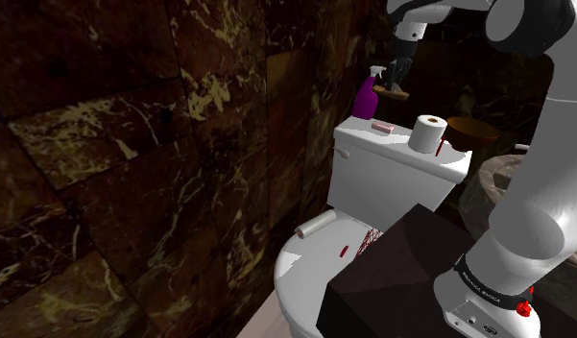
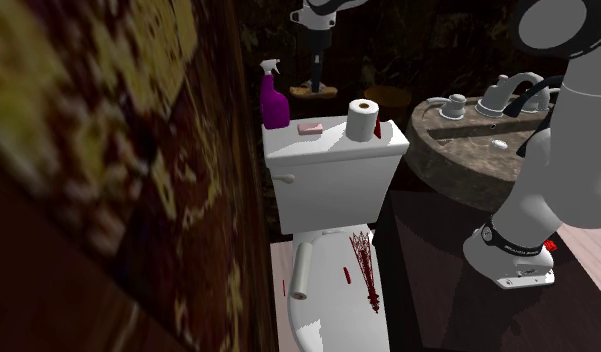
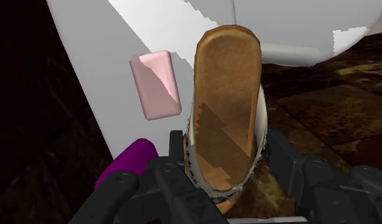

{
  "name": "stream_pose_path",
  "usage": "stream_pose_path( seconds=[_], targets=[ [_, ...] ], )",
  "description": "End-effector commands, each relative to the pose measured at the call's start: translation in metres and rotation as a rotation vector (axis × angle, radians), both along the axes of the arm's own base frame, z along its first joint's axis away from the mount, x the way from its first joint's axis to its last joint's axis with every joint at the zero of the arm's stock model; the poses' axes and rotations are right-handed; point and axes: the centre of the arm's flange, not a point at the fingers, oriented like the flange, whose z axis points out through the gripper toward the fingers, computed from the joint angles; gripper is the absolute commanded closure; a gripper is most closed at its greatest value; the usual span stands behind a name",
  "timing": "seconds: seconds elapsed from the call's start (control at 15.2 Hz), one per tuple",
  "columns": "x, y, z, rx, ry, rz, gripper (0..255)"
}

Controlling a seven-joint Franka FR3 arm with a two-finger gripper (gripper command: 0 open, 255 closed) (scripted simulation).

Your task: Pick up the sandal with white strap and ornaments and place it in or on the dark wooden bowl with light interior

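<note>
1. The hand [image 3: 226,188] is clamped on the sandal [image 3: 226,108], with its fingers pressed against both sides of the sandal's near end. The sandal hangs in the air above the toilet tank [image 1: 392,173], at about 10 o'clock from the bowl [image 1: 471,130] in the shoulder view.
2. The grip is at one end and the rest of the sandal sticks out, so I judge that a quick swing could twist it between the fingers or let it slip.
3. The paper roll [image 1: 428,132] stands between the sandal and the bowl (the purple spray bottle [image 1: 368,99] is just at 9 o'clock of the sandal). A low path could knock either one over.
4. The bowl looks small against the sandal's length, so a release off centre could let the sandal tip over the rim.
5. The wrist view gives the clasp itself: the brown face, the white dotted edging and the pink soap bar [image 3: 156,84] beneath. The second exterior view gives the route instead, with the bowl at 3 o'clock of the sandal.
</note>
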Motion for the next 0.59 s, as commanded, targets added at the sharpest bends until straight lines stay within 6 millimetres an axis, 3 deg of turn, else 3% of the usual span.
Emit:
stream_pose_path(
  seconds=[0.0,0.53],
  targets=[
    [-0.023,-0.014,0.001,0.001,0.000,0.001,255],
    [-0.113,-0.070,0.005,0.001,0.000,0.001,255]
  ],
)
